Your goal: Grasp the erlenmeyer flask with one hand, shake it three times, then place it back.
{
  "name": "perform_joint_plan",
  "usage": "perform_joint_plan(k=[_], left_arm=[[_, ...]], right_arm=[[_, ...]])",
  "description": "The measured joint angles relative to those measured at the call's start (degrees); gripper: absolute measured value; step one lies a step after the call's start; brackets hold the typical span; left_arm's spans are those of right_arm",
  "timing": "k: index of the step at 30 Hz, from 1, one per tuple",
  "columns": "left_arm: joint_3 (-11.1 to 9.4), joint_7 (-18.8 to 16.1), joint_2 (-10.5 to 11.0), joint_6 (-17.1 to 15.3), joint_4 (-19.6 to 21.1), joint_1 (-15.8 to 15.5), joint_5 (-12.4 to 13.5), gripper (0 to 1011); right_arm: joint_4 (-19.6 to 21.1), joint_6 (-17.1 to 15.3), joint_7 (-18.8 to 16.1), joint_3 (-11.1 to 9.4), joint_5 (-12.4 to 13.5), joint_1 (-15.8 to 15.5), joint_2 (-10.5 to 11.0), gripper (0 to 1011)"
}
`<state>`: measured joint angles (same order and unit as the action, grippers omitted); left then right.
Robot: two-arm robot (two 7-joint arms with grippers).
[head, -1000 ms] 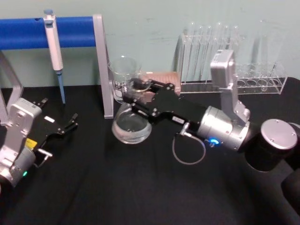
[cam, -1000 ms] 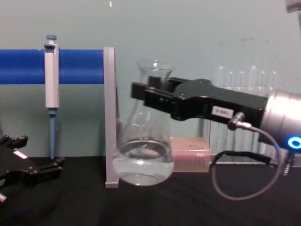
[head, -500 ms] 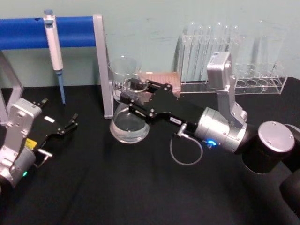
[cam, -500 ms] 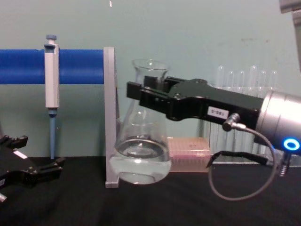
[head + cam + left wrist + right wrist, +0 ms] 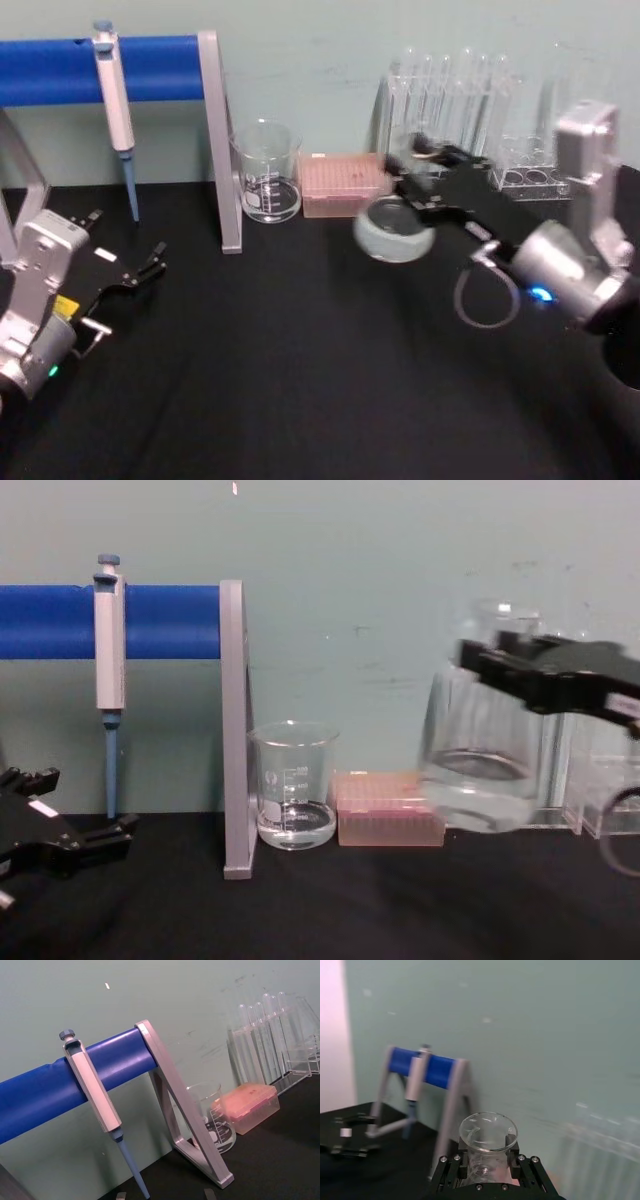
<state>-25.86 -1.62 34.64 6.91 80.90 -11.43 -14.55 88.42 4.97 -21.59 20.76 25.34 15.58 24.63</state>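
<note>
The erlenmeyer flask (image 5: 393, 232) is clear glass with some clear liquid in its wide base. It hangs upright and motion-blurred just above the black table, in front of the test tube rack. My right gripper (image 5: 412, 178) is shut on its neck. The chest view shows the flask (image 5: 480, 775) at the right, with the right gripper (image 5: 502, 662) clamped just under the rim. In the right wrist view the flared rim (image 5: 488, 1132) stands up between the black fingers (image 5: 512, 1141). My left gripper (image 5: 150, 262) rests open at the table's left, away from the flask.
A glass beaker (image 5: 267, 185) and a pink tip box (image 5: 343, 183) stand at the back centre. Beside them is the grey post of a blue-barred stand (image 5: 218, 140) holding a pipette (image 5: 115, 95). The test tube rack (image 5: 500, 120) stands at the back right.
The right gripper has swung the flask quickly to the right, from beside the stand's post and beaker to in front of the test tube rack. The left arm has not moved.
</note>
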Motion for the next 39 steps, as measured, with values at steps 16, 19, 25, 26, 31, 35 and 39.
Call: perform_joint_plan(k=[16,19,25,26,31,35,39], left_arm=[[0.0,0.0,0.0,0.0,0.0,0.0,0.0,1001],[0.0,0.0,0.0,0.0,0.0,0.0,0.0,1001],[0.0,0.0,0.0,0.0,0.0,0.0,0.0,1001],[0.0,0.0,0.0,0.0,0.0,0.0,0.0,1001],[0.0,0.0,0.0,0.0,0.0,0.0,0.0,1001],[0.0,0.0,0.0,0.0,0.0,0.0,0.0,1001],[0.0,0.0,0.0,0.0,0.0,0.0,0.0,1001]], right_arm=[[3.3,-1.5,4.8,-7.0,-1.1,-5.7,0.8,450],[2.7,-1.8,3.6,-6.2,-1.6,-4.8,0.2,449],[0.8,-2.0,-0.7,-3.2,-2.4,-2.0,-1.6,450],[0.4,-2.1,-2.0,-2.2,-2.5,-1.2,-2.0,450],[-0.8,-2.1,-5.5,0.9,-2.7,1.2,-3.1,450],[-1.8,-2.0,-8.3,3.9,-2.7,3.1,-4.1,450],[-2.1,-2.0,-9.7,5.7,-2.5,3.9,-4.5,450]])
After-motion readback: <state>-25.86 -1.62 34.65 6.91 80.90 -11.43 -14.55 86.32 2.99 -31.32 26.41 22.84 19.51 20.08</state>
